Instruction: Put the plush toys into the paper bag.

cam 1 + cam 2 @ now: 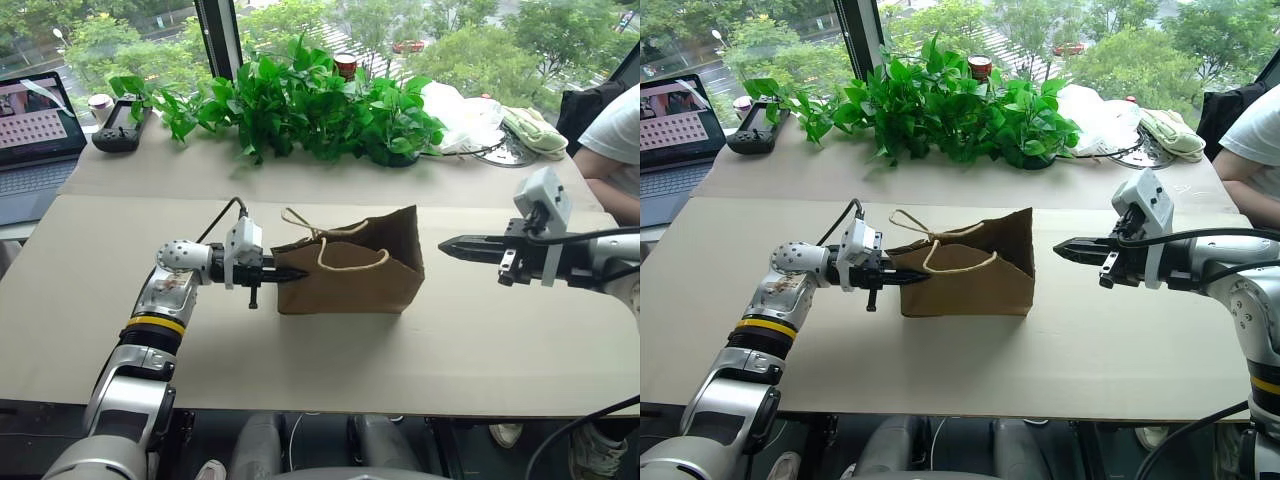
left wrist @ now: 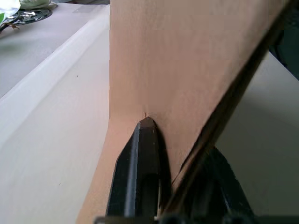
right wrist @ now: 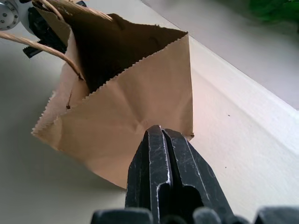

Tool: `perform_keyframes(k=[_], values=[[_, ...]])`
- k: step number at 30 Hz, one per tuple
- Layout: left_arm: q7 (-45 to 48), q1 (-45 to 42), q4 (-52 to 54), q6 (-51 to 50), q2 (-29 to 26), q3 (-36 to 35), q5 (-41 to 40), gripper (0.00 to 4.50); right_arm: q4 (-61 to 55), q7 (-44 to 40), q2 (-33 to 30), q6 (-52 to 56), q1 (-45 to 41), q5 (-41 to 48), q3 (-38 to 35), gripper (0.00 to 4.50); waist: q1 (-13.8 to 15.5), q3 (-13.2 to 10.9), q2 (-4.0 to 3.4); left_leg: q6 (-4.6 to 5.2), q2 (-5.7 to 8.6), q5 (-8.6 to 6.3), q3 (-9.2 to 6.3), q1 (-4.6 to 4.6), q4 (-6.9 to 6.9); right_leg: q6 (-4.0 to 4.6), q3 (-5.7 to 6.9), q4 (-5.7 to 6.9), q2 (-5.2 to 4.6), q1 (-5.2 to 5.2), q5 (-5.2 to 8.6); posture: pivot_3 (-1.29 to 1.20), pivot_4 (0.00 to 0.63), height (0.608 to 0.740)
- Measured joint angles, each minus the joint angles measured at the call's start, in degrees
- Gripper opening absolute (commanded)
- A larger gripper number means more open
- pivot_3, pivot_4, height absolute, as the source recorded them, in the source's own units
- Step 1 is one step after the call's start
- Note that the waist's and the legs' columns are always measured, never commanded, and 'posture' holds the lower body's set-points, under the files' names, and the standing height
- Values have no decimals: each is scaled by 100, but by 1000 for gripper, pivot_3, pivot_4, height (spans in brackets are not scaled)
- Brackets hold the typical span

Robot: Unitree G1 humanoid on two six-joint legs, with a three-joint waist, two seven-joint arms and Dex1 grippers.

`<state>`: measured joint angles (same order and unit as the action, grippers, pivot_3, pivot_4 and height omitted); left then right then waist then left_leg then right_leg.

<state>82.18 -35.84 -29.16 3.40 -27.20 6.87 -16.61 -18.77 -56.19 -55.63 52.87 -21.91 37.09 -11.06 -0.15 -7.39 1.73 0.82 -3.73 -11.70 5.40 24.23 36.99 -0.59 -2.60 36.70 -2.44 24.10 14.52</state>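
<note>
The brown paper bag (image 1: 350, 275) stands upright and open-topped in the middle of the table, its twine handles (image 1: 350, 262) flopped over the rim. My left gripper (image 1: 290, 273) is at the bag's left edge. In the left wrist view its jaws stand a little apart, with one black finger (image 2: 142, 168) against the paper wall (image 2: 187, 60) and the other on the far side of it. My right gripper (image 1: 447, 245) hovers shut and empty just right of the bag, pointing at it. The bag's inside (image 3: 117, 51) looks dark. The plush toys are out of view.
A row of leafy green plants (image 1: 300, 100) runs along the back of the table. A laptop (image 1: 35, 130) and a black controller (image 1: 120, 125) sit at the back left. At the back right lies a white plastic bag (image 1: 465, 115), and a person's arm (image 1: 615, 130) shows beyond it.
</note>
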Motion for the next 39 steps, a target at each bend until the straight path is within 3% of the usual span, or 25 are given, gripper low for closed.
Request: perform_keyframes(k=[4,13,22,39], values=[[5,-28,104,-248,-166,7,75,3395,29,-1,0,0,-21,-30,90,0,-8,0,0,0,-1,0,-1,1,0,0,0,1,1,3,0,0,150,740],[109,46,1495,-1525,-1038,-284,-386,3395,127,-21,-137,-28,-208,-87,137,0,-25,0,0,0,-2,0,-3,1,-1,0,0,3,1,4,0,0,150,740],[641,-181,2711,-3666,-2625,-860,-1564,3395,49,-285,-468,-27,-363,22,164,0,-58,-2,-4,0,-4,0,-1,-7,-3,-1,-1,4,1,3,4,0,150,740],[458,-341,2670,-3987,-2629,-939,-1754,3395,16,-245,-431,-25,-663,146,293,0,-39,-3,-4,0,-4,0,11,-3,-2,1,0,5,1,7,6,0,150,740]])
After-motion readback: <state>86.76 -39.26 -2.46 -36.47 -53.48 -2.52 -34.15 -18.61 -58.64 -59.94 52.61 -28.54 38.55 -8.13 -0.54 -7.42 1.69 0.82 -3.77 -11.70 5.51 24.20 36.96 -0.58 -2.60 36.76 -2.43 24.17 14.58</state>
